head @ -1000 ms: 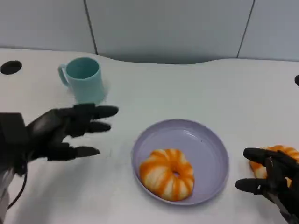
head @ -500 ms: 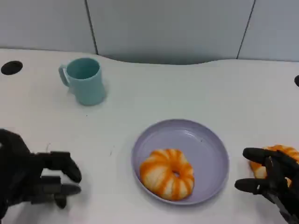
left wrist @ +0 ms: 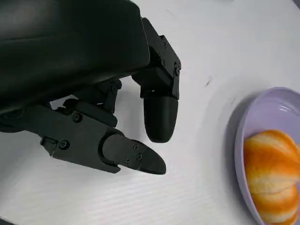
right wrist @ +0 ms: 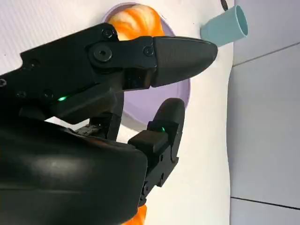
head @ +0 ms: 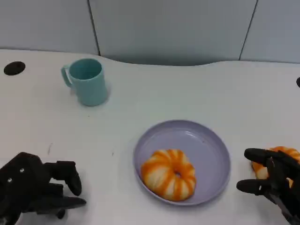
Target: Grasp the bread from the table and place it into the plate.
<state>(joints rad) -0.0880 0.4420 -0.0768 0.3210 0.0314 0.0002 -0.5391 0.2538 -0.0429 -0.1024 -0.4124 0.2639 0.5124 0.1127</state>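
Observation:
An orange-and-white ring-shaped bread (head: 168, 174) (left wrist: 272, 173) (right wrist: 136, 21) lies in the lavender plate (head: 211, 140) (left wrist: 239, 140) (right wrist: 180, 93) at the table's middle front. A second bread (head: 283, 152) (right wrist: 139, 214) sits on the table just right of the plate. My right hand (head: 269, 180) (right wrist: 93, 117) hovers over it with fingers spread towards the plate; I see no grip on it. My left hand (head: 35, 187) (left wrist: 93, 93) is low at the front left, well clear of the plate, its fingers partly curled and holding nothing.
A teal mug (head: 86, 82) (right wrist: 225, 24) stands at the back left. A black hole (head: 14, 68) marks the tabletop at the far left. A grey panelled wall runs behind the table's curved far edge.
My left hand has drawn back from beside the mug down to the front left corner and curled its fingers. The right hand and both breads have stayed put.

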